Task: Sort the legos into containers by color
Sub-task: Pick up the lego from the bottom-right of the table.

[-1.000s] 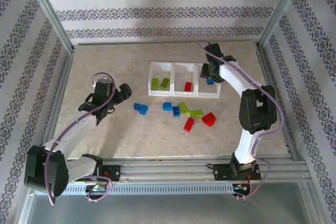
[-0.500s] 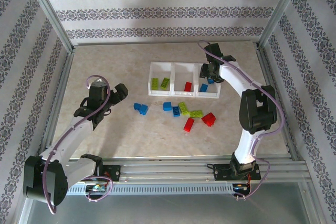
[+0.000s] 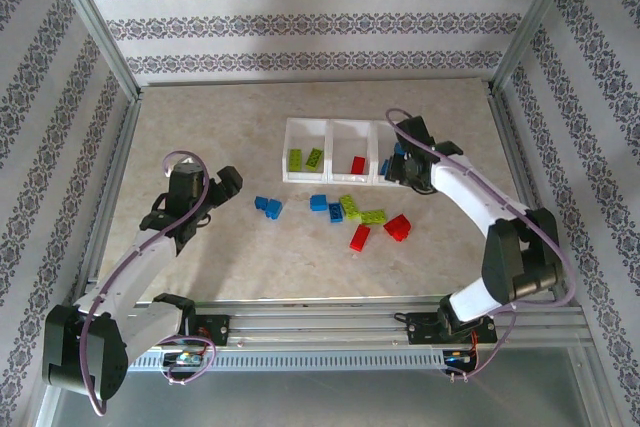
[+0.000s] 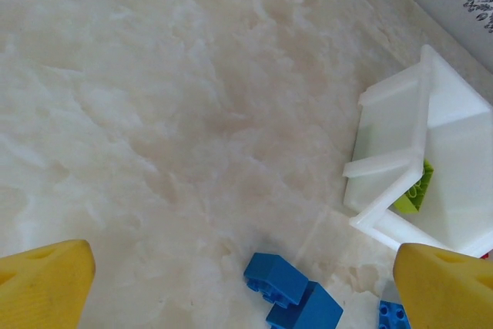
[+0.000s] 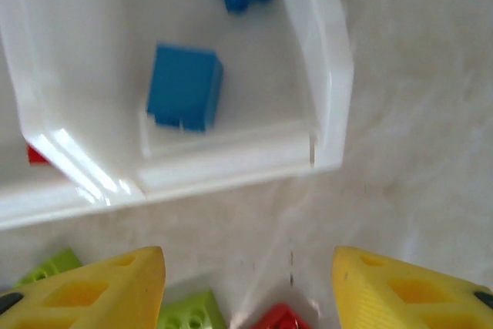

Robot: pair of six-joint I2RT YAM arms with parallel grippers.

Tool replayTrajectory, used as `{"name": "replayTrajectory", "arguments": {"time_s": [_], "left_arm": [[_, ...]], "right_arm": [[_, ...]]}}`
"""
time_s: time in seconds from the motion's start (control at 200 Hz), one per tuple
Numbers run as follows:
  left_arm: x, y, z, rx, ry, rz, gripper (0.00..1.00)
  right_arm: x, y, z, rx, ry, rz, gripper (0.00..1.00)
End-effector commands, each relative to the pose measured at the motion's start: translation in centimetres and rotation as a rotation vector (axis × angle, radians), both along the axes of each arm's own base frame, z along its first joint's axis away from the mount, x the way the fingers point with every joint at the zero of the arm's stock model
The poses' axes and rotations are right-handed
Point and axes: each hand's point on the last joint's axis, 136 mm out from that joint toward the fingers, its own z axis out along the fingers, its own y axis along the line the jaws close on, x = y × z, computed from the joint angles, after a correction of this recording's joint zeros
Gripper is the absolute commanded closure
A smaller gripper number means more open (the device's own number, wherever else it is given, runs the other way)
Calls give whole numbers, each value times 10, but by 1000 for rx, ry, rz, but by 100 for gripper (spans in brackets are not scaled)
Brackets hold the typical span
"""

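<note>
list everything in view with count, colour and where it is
tray: one, white, three compartments, far middle of the table
green legos in tray: two, lime green, left compartment
red lego in tray: one, red, middle compartment
blue legos in tray: two, blue, right compartment
loose blue legos: four, blue, on the table in front of the tray
loose green legos: two, lime green, in front of the tray
loose red legos: three, red, nearest of the loose group
table: one, beige marbled
walls: patterned, around the table
left gripper: yellow fingers, open, left of the loose blue legos
right gripper: yellow fingers, open, at the tray's right compartment
</note>
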Motion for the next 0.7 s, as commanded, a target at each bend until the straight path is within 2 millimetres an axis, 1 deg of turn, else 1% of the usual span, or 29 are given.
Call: {"name": "replayTrajectory", "arguments": {"time_s": [0.0,0.13,0.27,0.45,0.695], "left_arm": [[4,6,7,-3,-38,27,0],[3,6,5,5,-32,20,0],[2,5,2,5,-23,16,0],[0,4,1,-8,-22,15,1],[1,3,-5,-22,-20,15,0]], "right_arm": [[-32,-4,-11,44,42,-75,40],[-59,-6,-21,80,82,-97,40],[-80,-8,-34,101,138,-118,40],[-95,-4,-49,135,199,-134,40],[-109,-3,-66,148,259,-150,38]]}}
